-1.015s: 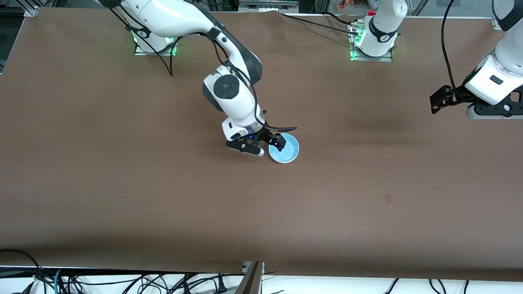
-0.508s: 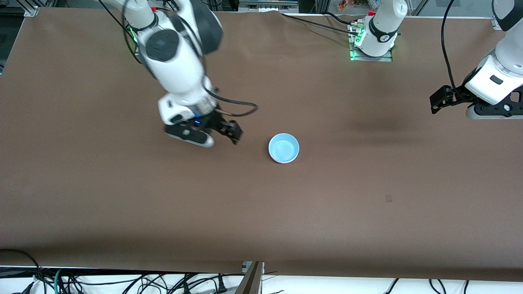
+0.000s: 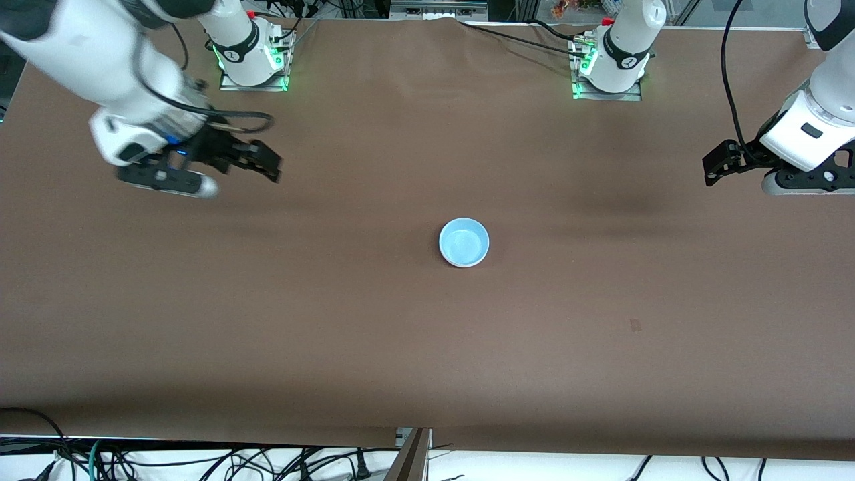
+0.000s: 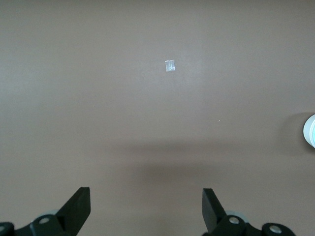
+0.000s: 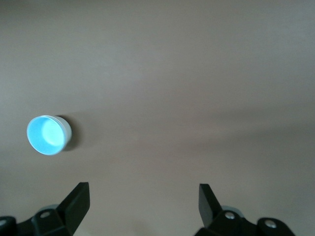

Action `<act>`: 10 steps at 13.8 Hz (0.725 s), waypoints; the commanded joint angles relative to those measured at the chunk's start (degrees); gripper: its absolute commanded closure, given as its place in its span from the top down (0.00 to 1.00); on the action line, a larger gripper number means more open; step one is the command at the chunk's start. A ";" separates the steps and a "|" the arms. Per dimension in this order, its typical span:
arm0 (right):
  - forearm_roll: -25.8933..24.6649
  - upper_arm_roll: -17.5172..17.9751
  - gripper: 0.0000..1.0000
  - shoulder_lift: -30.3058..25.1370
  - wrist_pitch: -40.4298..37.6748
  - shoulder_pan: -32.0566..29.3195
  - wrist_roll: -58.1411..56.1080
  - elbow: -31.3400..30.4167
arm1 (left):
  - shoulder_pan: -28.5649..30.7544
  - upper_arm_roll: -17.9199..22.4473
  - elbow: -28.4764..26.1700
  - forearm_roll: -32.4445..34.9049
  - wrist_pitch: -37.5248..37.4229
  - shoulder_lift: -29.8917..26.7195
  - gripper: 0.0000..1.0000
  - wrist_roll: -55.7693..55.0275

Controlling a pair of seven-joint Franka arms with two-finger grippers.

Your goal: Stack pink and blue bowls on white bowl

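Note:
The light blue bowl (image 3: 463,241) sits in the middle of the brown table, nested in the white bowl (image 3: 461,264), of which only a thin rim and wall show. The pink bowl is hidden. The right wrist view shows the blue bowl (image 5: 46,134) well off to one side of the right gripper (image 5: 143,204), which is open and empty. My right gripper (image 3: 266,164) hangs over bare table toward the right arm's end. My left gripper (image 3: 716,164) waits open and empty over the left arm's end; in its wrist view (image 4: 146,206) only the white bowl's wall (image 4: 310,130) shows.
A small patch of tape (image 3: 635,325) lies on the table nearer the front camera than the bowls; it also shows in the left wrist view (image 4: 170,65). The arm bases (image 3: 247,53) (image 3: 611,60) stand along the table's edge farthest from the camera. Cables hang below the front edge.
My right gripper, open at the blue bowl's rim a second ago, has pulled away toward the right arm's end of the table. The bowls and the left arm have not moved.

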 commanded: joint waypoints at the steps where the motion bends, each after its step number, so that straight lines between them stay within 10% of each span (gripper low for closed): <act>1: 1.19 -2.55 0.98 -3.55 -0.06 0.32 -4.84 -4.40 | 0.21 -0.09 1.77 -0.63 -1.45 0.80 1.00 0.50; 8: -0.74 -2.91 0.99 -2.14 5.39 -4.76 -5.98 -7.20 | 0.21 -0.09 1.86 -0.63 -1.54 0.80 1.00 0.50; 10: -0.92 7.49 0.99 -2.76 5.04 -15.61 -8.79 -7.47 | 0.21 -0.09 1.86 -0.63 -1.45 0.80 1.00 0.50</act>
